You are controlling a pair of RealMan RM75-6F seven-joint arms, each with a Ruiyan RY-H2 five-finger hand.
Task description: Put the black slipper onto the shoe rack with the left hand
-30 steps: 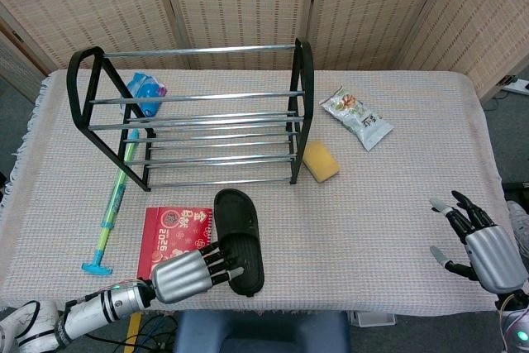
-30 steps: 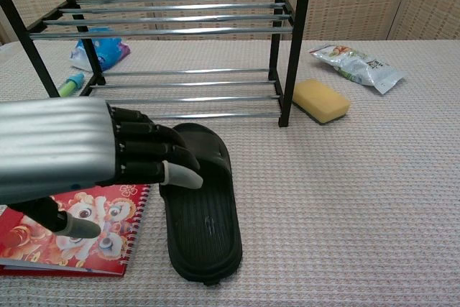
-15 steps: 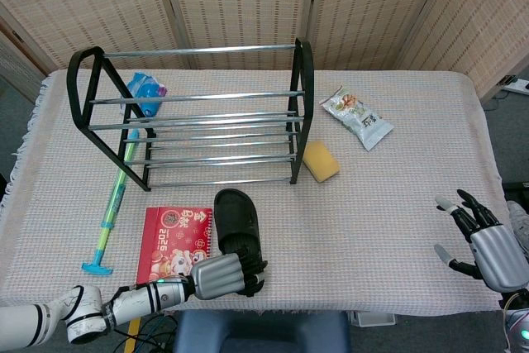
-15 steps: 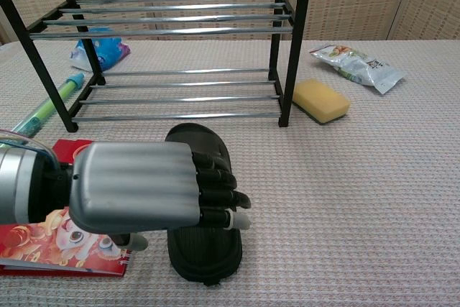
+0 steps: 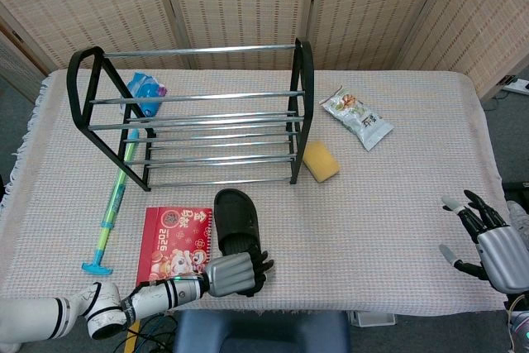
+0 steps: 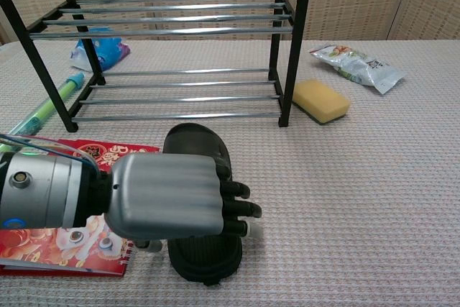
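Note:
The black slipper [image 5: 234,214] [image 6: 191,147] lies flat on the table, just in front of the shoe rack [image 5: 304,80] [image 6: 297,34], toe toward the rack. My left hand [image 5: 234,274] [image 6: 169,195] lies across the slipper's heel half. Its fingers [image 6: 233,210] reach out past the slipper's right edge, and the thumb is low on the left side. I see no closed grip. My right hand [image 5: 488,241] hovers at the table's front right corner with fingers spread and nothing in it; only the head view shows it.
A red notebook [image 5: 169,237] [image 6: 43,239] lies touching the slipper's left side. A yellow sponge [image 5: 320,160] [image 6: 320,100] sits by the rack's right leg, a snack packet [image 5: 356,117] beyond it. A green-blue stick [image 5: 111,208] and a blue packet [image 5: 145,93] lie at the rack's left.
My left hand has slid back toward the slipper's heel and lowered across it, fingers now past its right edge. The right hand has drifted slightly to the right. The slipper has not moved.

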